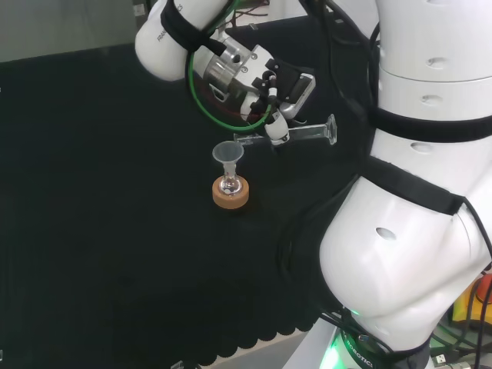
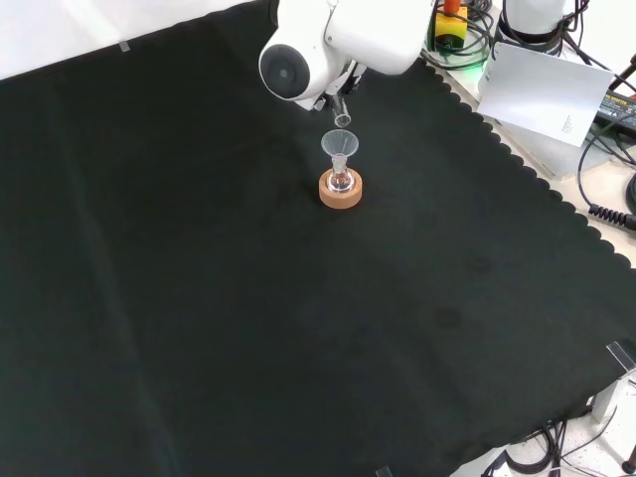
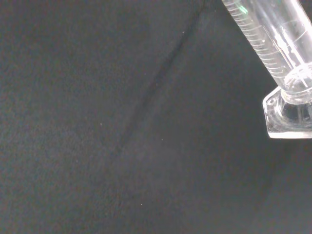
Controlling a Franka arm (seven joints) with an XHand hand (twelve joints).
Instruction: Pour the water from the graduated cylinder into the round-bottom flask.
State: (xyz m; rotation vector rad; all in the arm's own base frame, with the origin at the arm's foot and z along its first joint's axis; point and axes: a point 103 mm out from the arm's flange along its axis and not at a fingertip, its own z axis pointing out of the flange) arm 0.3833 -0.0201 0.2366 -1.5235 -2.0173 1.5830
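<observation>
Cylinder (image 1: 296, 134) — tipped sideways — held in hand (image 1: 278, 92).

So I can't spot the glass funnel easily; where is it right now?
In the head view the funnel sits in the flask on the cork ring, mid-cloth, just left of the cylinder's mouth.

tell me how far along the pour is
Done: the hand has the graduated cylinder lifted off the cloth and tipped almost level, its mouth just above the funnel in the round-bottom flask on its cork ring. In hand: the pour itself, though no stream is plain to see. Left: emptying the cylinder; whether water remains in it cannot be told.
</observation>
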